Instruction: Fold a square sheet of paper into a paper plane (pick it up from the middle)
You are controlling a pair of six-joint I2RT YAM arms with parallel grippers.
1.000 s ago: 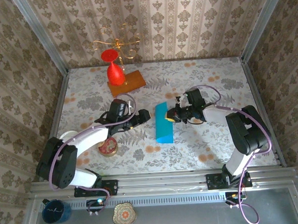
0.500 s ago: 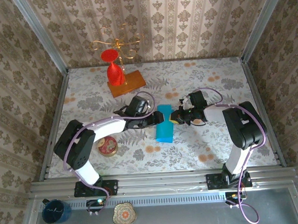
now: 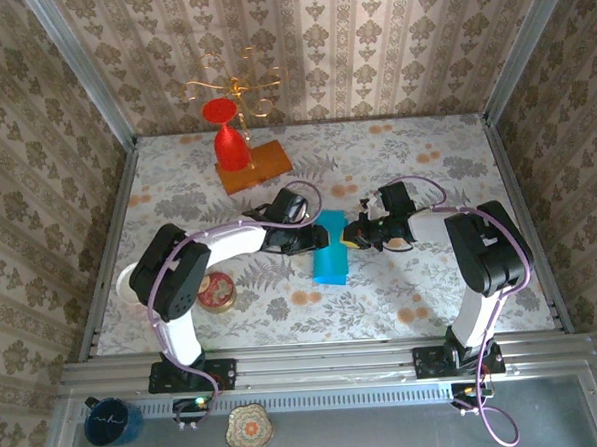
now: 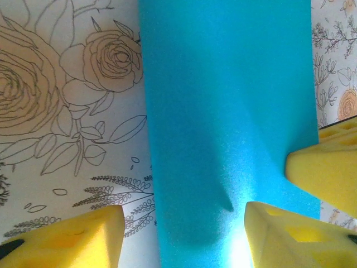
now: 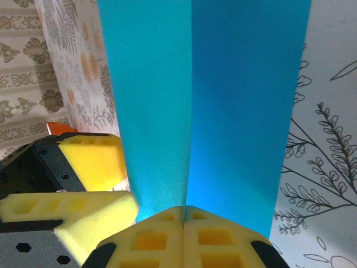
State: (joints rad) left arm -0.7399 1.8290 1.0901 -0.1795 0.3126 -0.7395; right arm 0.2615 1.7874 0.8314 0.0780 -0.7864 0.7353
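The square sheet of paper (image 3: 329, 252) is teal-blue and folded into a long strip with a centre crease (image 5: 189, 100), lying mid-table. My right gripper (image 3: 354, 233) is shut on the sheet's right edge, its pads (image 5: 162, 240) pinched together at the crease. My left gripper (image 3: 317, 239) reaches in from the left and is open. One of its pads (image 4: 72, 237) is over the table. The other pad (image 4: 290, 237) is over the sheet (image 4: 223, 111), which lies between them. The right gripper's pad (image 4: 329, 173) shows just beyond.
A red glass (image 3: 230, 137) stands on an orange wooden block (image 3: 257, 166) at the back left, with a gold wire stand (image 3: 233, 87) behind. A round tin (image 3: 217, 291) sits near the left arm. Patterned walls close in the table on three sides.
My left arm has stretched right to the sheet, and its jaws have narrowed around the sheet's left side. The right gripper has kept its hold and barely moved.
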